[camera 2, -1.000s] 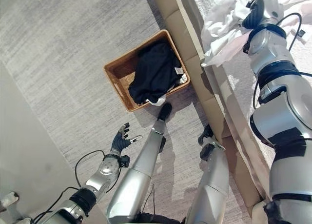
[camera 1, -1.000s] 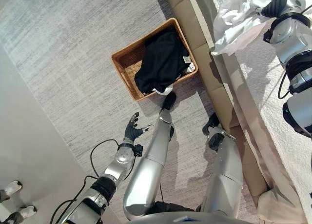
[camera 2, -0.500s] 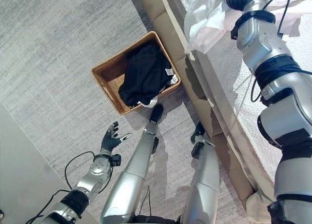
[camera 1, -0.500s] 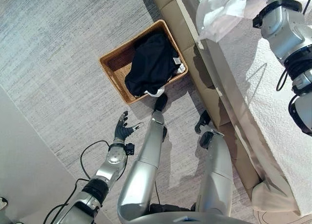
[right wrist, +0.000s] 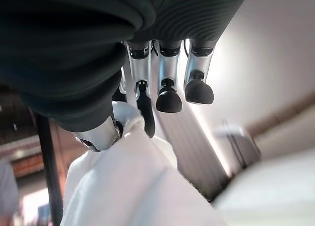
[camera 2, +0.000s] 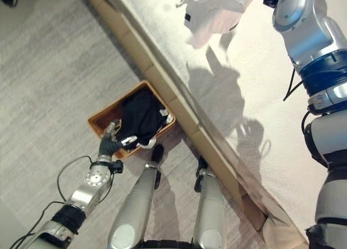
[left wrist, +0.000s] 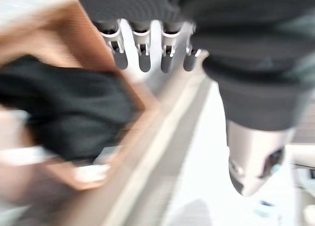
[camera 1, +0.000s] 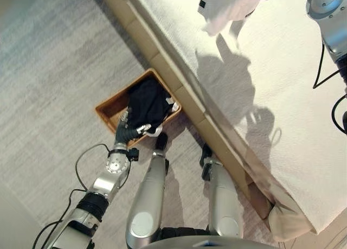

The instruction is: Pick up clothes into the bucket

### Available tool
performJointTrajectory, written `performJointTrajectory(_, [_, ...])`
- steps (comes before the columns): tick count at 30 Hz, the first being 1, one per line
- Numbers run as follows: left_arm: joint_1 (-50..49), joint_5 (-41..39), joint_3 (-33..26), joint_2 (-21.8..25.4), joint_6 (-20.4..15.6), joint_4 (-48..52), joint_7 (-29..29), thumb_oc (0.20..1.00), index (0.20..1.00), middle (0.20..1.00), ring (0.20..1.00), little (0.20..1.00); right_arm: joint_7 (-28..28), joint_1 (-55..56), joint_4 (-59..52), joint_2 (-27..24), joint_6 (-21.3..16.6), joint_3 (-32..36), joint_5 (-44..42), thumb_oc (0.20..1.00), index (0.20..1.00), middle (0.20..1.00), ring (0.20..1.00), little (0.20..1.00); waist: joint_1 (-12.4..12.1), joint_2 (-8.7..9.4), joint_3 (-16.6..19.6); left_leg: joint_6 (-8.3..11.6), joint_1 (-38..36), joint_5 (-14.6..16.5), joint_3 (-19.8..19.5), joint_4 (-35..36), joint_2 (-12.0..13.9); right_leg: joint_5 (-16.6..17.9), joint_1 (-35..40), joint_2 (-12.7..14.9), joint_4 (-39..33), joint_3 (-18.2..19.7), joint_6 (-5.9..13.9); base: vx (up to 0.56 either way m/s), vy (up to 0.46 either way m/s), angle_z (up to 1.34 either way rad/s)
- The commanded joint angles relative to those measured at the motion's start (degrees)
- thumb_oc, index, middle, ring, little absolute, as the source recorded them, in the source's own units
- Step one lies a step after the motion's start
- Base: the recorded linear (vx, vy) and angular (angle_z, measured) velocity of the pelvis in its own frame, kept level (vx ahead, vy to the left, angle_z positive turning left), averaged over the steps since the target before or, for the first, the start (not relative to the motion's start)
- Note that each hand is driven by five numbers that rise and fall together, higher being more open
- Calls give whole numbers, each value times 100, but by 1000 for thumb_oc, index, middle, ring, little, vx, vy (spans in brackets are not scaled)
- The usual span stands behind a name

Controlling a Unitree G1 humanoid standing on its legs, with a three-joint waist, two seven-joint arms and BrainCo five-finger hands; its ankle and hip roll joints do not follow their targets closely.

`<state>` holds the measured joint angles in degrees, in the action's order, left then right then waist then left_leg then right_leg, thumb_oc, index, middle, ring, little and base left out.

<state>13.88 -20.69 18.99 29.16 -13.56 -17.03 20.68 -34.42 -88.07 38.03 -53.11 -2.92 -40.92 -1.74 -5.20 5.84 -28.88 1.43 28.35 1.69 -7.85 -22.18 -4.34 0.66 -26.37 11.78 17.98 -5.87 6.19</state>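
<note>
Fingers (right wrist: 145, 115) and thumb of right hand (right wrist: 133, 73) pinch white cloth (right wrist: 133, 186).

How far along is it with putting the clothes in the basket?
Partly done. A black garment and something white beneath it already lie in the wicker basket. The right hand pinches a white garment, lifted above the bed; it has yet to reach the basket. The left hand hangs open by the basket's rim.

A black garment (camera 1: 145, 103) partly fills the basket (camera 1: 108, 107), tight against the bed (camera 1: 282, 108).
</note>
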Motion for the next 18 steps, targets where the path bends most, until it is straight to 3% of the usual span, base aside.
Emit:
performJointTrajectory(1, [-19,-320,-190,-32,-327,326,-259,1000,1000,1000,1000,1000,73,-530,-193,-388,-322,111,-297,200,200,200,200,200,102,60,356,84,-306,325,103,70,60,-517,461,-93,324,-65,59,168,-45,-21])
performJointTrajectory(2, [61,-486,-288,90,-333,591,-401,1000,1000,1000,1000,1000,273,-426,-338,-456,-380,92,-452,200,200,200,200,200,212,87,594,120,-662,355,155,244,130,-526,785,-163,117,-42,67,98,-22,-13])
performJointTrajectory(4, [59,-488,-291,95,-328,599,-403,1000,1000,1000,1000,1000,275,-424,-339,-458,-380,97,-453,200,200,200,200,200,216,90,595,117,-664,312,153,279,126,-487,789,-159,82,-46,68,78,-27,-17])
performJointTrajectory(11, [357,-706,-354,392,-137,1723,-802,1000,1000,1000,1000,1000,1369,461,-867,-776,-477,105,-1270,200,200,200,200,200,610,29,1504,256,-1805,191,417,965,353,-463,1755,-366,-550,30,95,90,-51,-20])
performJointTrajectory(18, [876,-679,-69,321,6,1596,-854,1000,1000,1000,1000,1000,1961,876,-1405,-1017,-467,-83,-1602,200,200,200,200,200,847,-41,1971,332,-2408,50,611,1512,535,-471,2168,-491,-784,80,93,51,-58,-17])
